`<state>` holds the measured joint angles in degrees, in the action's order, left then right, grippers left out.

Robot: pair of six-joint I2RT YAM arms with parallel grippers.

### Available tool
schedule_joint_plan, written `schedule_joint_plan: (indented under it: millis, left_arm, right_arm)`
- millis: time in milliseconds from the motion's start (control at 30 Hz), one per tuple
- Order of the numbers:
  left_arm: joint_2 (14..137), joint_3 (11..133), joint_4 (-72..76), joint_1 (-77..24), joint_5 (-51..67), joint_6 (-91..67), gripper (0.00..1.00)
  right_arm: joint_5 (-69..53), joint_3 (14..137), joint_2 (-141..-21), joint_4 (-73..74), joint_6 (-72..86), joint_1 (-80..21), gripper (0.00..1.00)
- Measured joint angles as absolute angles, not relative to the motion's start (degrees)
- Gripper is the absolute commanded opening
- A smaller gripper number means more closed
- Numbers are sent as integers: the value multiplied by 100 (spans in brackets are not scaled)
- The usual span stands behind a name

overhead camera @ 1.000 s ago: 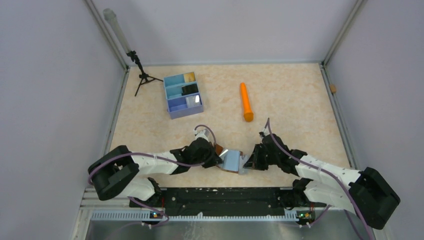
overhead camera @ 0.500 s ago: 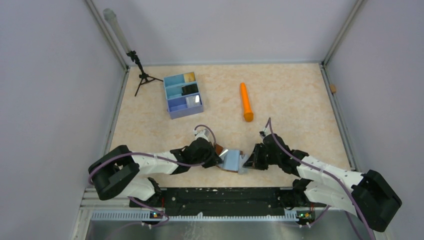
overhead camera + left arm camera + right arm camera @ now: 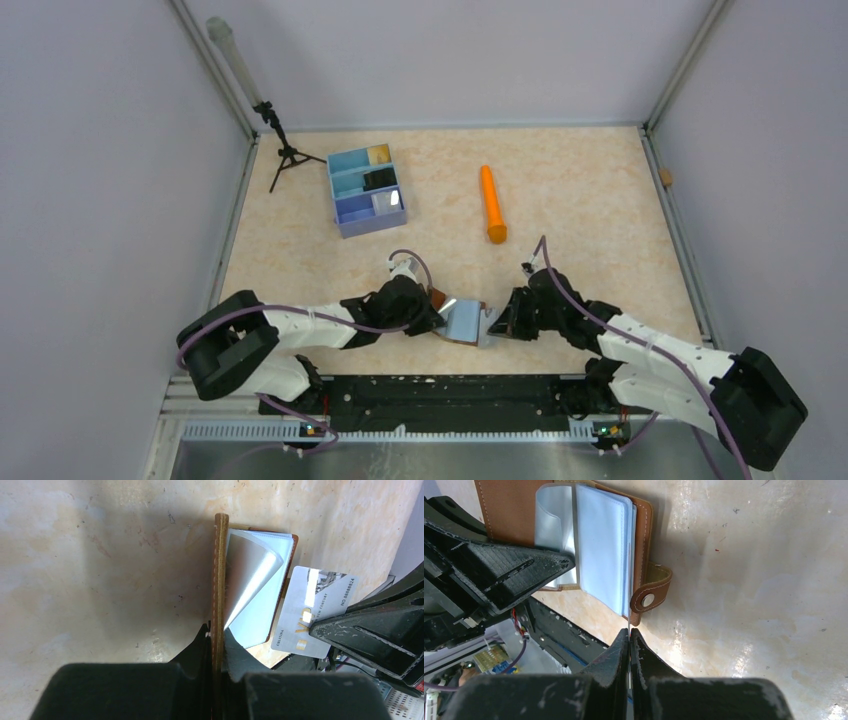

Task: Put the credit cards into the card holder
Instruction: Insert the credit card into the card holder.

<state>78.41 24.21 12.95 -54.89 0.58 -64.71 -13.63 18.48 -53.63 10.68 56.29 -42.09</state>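
The card holder point(image 3: 462, 322), brown leather with clear sleeves, lies open near the table's front edge. My left gripper point(image 3: 218, 636) is shut on its cover point(image 3: 220, 570), which stands edge-on; a sleeve point(image 3: 250, 575) curls up beside it. A silvery credit card point(image 3: 312, 611) is pinched in my right gripper point(image 3: 630, 632), which is shut on it; there the card point(image 3: 629, 621) shows as a thin edge touching the sleeve stack point(image 3: 604, 550) by the snap tab point(image 3: 651, 598). From above, the right gripper point(image 3: 497, 322) is at the holder's right side and the left gripper point(image 3: 432, 316) at its left. More cards lie in the tray: tan-gold point(image 3: 379, 154), black point(image 3: 379, 178), white point(image 3: 389, 201).
The blue three-compartment tray point(image 3: 345, 190) stands at the back left. An orange cylinder point(image 3: 491, 203) lies mid-table behind the grippers. A small black tripod point(image 3: 283, 150) stands by the left wall. The black base rail point(image 3: 440, 390) runs just in front of the holder.
The right arm has shifted slightly, its gripper staying almost in place. The left gripper and the holder have stayed in place.
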Motion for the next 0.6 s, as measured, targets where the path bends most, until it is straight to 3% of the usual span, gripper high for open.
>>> schedule_joint_plan:
  millis: [600]
  left_arm:
    - [7905, 2421, 1339, -5489, 56, -6479, 0]
  right_arm:
    - [-1406, 1796, -5690, 644, 5714, -4209, 0]
